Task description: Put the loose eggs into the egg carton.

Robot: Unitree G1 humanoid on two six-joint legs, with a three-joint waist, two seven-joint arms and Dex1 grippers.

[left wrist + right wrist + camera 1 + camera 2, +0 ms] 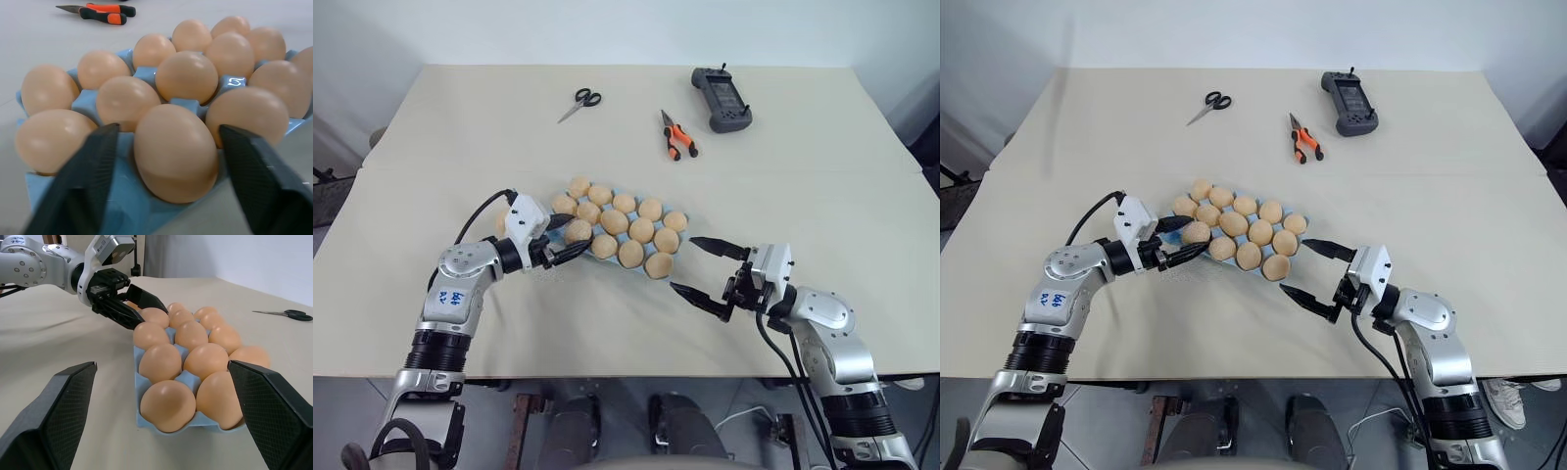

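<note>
Straddling an egg [176, 152] in the carton [122, 215], left hand [564, 238] parted.

Bright, even, diffuse light from overhead across the pale surface [636, 137]; only faint, soft shadows beneath both arms. Small white glints on the eggs [176, 152] and one on the blue carton [234, 82] in the left wrist view. Soft, unfocused near fingers [49, 421] in both wrist views; head views sharp, undistorted.
</note>
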